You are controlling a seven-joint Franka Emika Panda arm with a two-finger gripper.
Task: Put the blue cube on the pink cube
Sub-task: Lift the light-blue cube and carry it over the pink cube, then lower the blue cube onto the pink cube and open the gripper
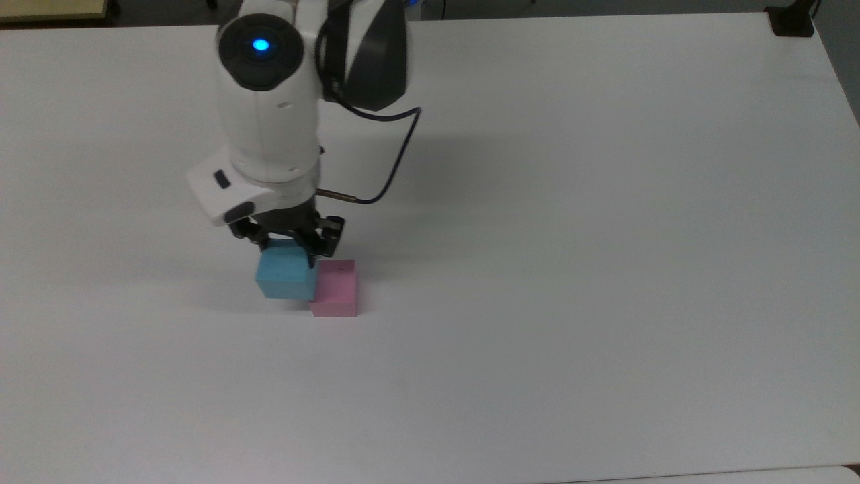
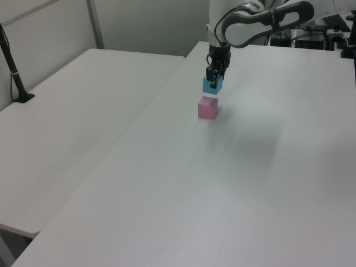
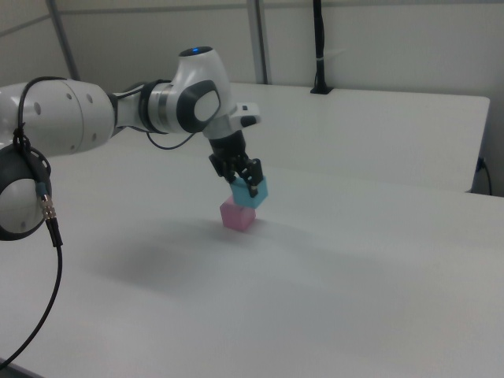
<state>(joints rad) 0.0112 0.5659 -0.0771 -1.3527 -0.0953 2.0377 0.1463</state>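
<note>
White table (image 1: 605,269); gripper (image 1: 289,247) clamps blue cube (image 1: 285,279) aloft, offset from pink cube (image 1: 336,292). Early release risks topple.

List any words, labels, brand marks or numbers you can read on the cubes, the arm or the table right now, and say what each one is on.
None: no readable text in these views.
The blue cube, held off the table by the gripper, has plain faces.
The pink cube is plain too.
The arm carries a lit blue light, no lettering.
The white table bears no marks.
</note>
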